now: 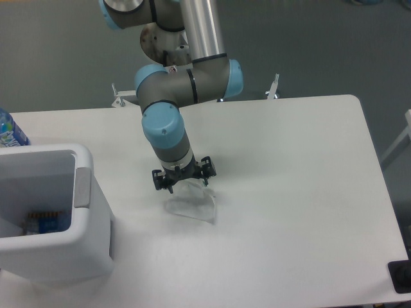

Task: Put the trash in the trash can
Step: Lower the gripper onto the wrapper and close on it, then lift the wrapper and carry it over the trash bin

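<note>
A crumpled clear-whitish plastic wrapper (192, 206), one piece of the trash, lies on the white table near the middle. My gripper (184, 187) hangs open directly over the wrapper's far edge, its two black fingers spread to either side, just above or touching the plastic. The white trash can (80, 244) stands at the left front of the table. Inside it, at the bottom, lies a crushed bottle with a blue-and-red label (43, 222).
An upright bottle with a bright blue label (9, 131) stands at the table's far left edge behind the bin. A black object (401, 274) sits at the front right corner. Metal brackets (121, 97) stick up at the table's back edge.
</note>
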Robot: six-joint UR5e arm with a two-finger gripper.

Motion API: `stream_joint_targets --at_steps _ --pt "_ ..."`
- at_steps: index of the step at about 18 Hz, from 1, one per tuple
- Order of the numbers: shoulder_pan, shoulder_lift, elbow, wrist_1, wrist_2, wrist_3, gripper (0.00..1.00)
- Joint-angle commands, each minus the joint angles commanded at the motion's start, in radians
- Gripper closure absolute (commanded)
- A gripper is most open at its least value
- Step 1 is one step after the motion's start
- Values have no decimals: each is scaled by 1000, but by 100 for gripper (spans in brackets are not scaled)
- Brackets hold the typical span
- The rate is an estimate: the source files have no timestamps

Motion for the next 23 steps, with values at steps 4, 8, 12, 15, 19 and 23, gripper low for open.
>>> stream_joint_targets --at_steps 4,8,12,15,19,23 --pt "0 2 0 -32 17 0 11" --pt "0 -2 0 -31 48 0 54" --pt "2 -3 3 -32 48 2 87" --pt "2 -2 9 -32 46 9 96" --pt "6 5 20 -26 41 15 97" --pt "11 15 101 -20 32 0 97"
